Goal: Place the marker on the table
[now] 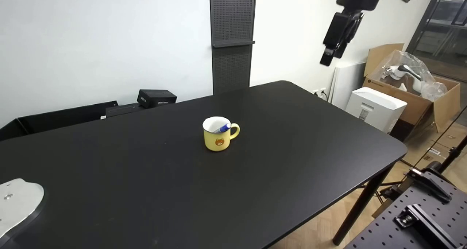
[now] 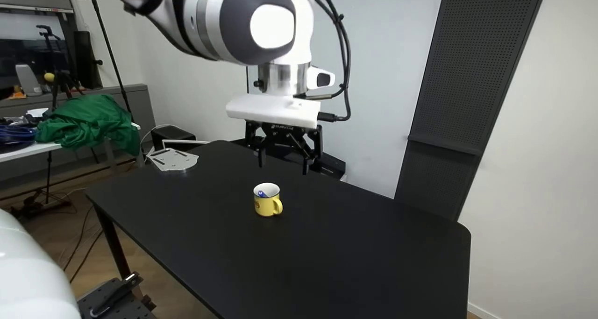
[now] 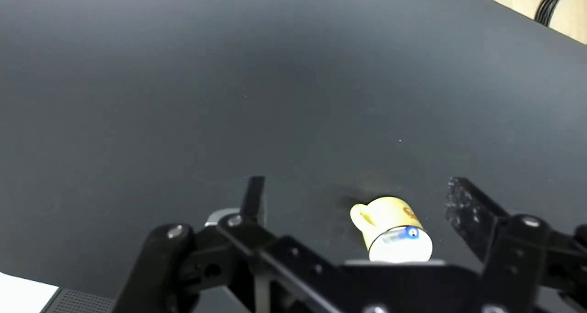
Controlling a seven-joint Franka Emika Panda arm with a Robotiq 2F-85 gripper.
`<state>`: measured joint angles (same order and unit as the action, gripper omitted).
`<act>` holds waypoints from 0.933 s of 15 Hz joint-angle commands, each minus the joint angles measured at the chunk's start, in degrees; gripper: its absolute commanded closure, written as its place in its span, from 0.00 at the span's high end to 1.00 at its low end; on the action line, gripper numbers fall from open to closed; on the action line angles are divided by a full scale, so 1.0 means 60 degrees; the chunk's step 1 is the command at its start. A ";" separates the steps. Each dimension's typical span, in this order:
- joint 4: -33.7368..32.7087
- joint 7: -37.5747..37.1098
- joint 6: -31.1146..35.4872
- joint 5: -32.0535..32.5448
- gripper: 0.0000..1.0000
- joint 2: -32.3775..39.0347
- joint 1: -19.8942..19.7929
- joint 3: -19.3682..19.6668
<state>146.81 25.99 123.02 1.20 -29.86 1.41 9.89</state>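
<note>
One marker tilted in mug, none placed — fingers spread wide, gripping nothing — so grasp, lift-out and set-down on table all appear left.

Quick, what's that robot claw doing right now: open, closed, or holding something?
Gripper: open, holding nothing; the marker is in the yellow mug.

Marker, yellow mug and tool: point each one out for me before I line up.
Marker (image 3: 406,233): wrist view, on its blue cap end.
Yellow mug (image 1: 215,137): in an exterior view, on its outer wall.
Tool (image 2: 283,166): in an exterior view, midway between its open fingertips.
</note>
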 commanded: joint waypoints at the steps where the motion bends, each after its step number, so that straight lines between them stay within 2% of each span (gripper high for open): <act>1: 0.0369 -0.0131 0.1143 -0.0109 1.00 0.0762 0.0513 -0.0573; 4: 0.0609 -0.0321 0.2268 -0.0210 1.00 0.1336 0.0985 -0.1062; 5: 0.0548 -0.0389 0.2318 -0.0180 1.00 0.1455 0.1078 -0.1203; 6: 0.0417 -0.0062 0.1920 -0.0109 1.00 0.1337 0.0922 -0.0967; 10: 0.0421 -0.0181 0.2188 -0.0113 1.00 0.1605 0.1078 -0.1191; 12: 0.0597 -0.1237 0.3037 0.0609 1.00 0.1776 0.0654 -0.1504; 14: 0.0720 -0.2075 0.4523 0.0838 1.00 0.2311 0.0490 -0.1695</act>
<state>149.77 21.15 140.60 3.74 -19.46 6.54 2.29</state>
